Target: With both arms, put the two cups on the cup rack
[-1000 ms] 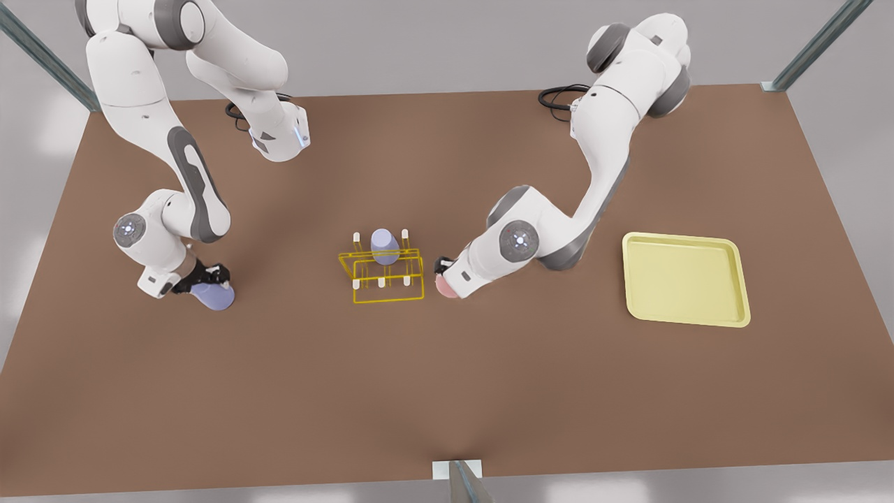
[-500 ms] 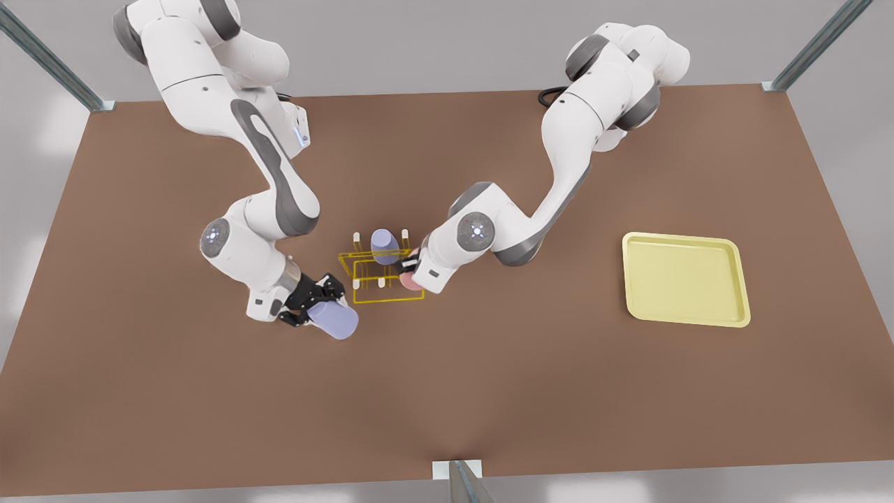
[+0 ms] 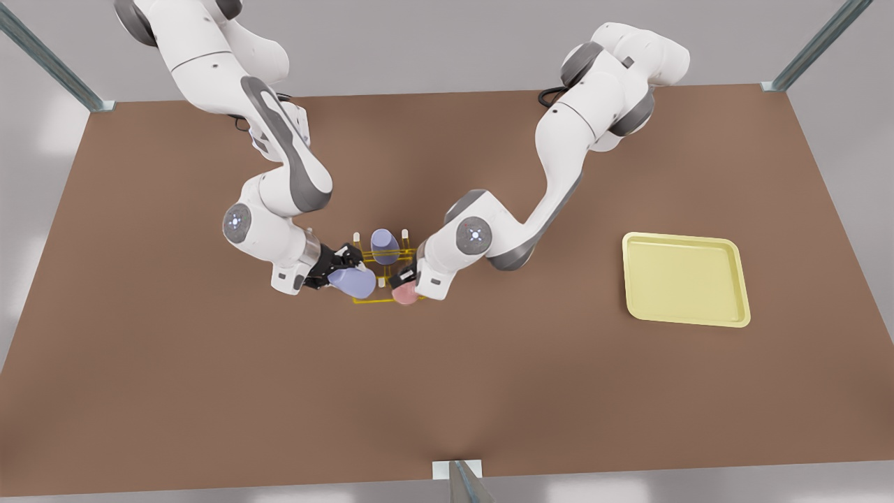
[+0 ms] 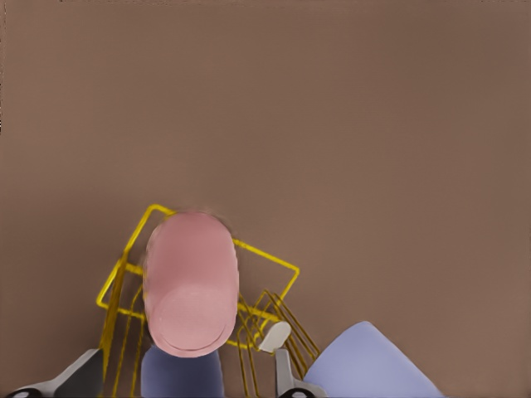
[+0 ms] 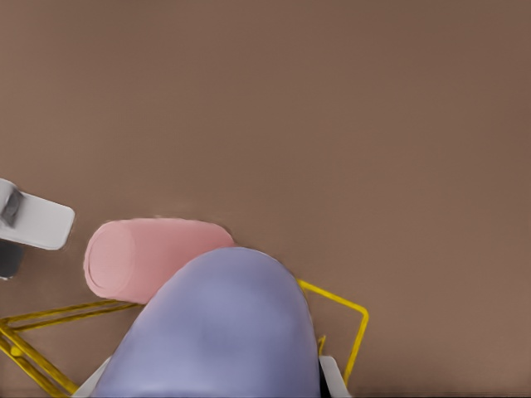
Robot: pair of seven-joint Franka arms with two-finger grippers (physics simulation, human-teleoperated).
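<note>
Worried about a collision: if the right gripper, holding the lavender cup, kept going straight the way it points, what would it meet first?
Probably the cup rack, which the right gripper's lavender cup overlaps; just beyond lies the pink cup near the left gripper. Depth is unclear.

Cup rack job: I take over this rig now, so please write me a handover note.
Left gripper, on the front view's right, is open, clear of the pink cup, over a front corner of the cup rack. Right gripper is shut on a lavender cup at the opposite side. Another lavender cup already sits on the rack. Left to do: seat the held cup, release.
</note>
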